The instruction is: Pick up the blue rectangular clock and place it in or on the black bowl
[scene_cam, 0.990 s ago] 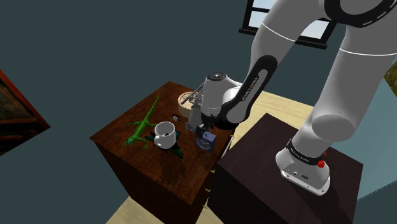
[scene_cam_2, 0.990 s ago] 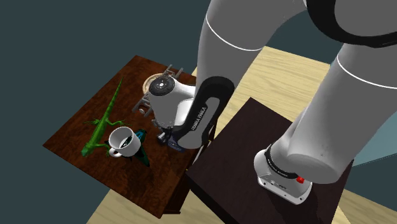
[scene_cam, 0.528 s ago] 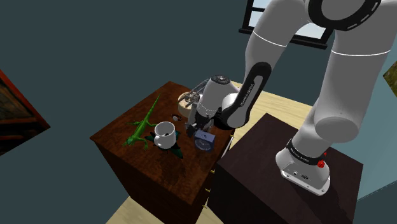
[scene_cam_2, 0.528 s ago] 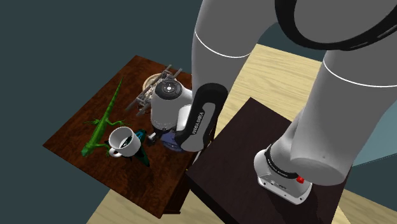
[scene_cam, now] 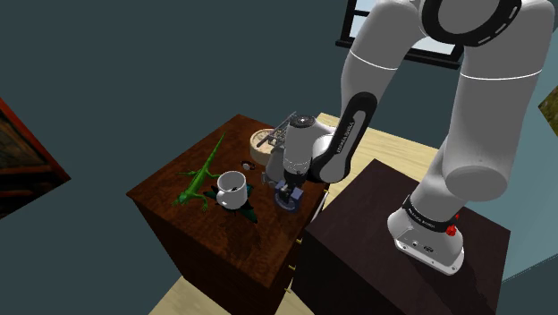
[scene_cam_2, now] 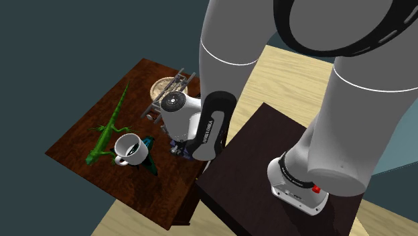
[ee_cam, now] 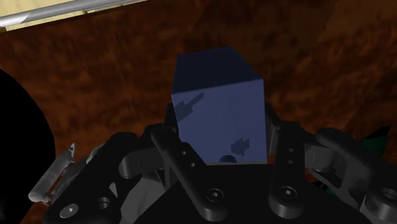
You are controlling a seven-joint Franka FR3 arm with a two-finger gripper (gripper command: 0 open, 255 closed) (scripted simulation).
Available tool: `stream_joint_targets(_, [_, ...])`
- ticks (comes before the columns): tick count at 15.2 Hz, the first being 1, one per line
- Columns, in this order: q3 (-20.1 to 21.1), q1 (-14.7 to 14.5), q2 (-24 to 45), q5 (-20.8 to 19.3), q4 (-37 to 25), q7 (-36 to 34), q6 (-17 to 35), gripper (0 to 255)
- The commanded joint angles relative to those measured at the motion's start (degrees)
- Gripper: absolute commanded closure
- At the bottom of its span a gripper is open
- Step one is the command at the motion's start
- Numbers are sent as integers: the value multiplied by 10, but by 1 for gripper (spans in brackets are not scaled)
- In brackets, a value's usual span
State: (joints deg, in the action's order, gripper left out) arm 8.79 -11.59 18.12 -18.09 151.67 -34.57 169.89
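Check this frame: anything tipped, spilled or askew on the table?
Nothing stands out. The white cup stands upright beside the green lizard toy, the gripper clasps the blue clock squarely, and the wooden table shows no spill.

Dark reddish-brown wooden cabinet (scene_cam: pixel 159 191), top surface. Lying on it are a green toy lizard (scene_cam: pixel 198 174), a white mug (scene_cam: pixel 231 188) beside the lizard and seated on a dark green object (scene_cam_2: pixel 153 165), and a round tan item (scene_cam: pixel 261 141) farther back; a blue clock (ee_cam: pixel 219 108) is between the gripper's fingers near the edge beside the stand (scene_cam: pixel 393 259).
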Motion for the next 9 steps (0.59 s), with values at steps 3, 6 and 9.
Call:
stream_joint_targets(3, [-1,0,0,0,0,0,-2,255])
stream_joint_targets(6, [-1,0,0,0,0,0,-2,255])
stream_joint_targets(9, [8,8,-10,8,2,7,-11,255])
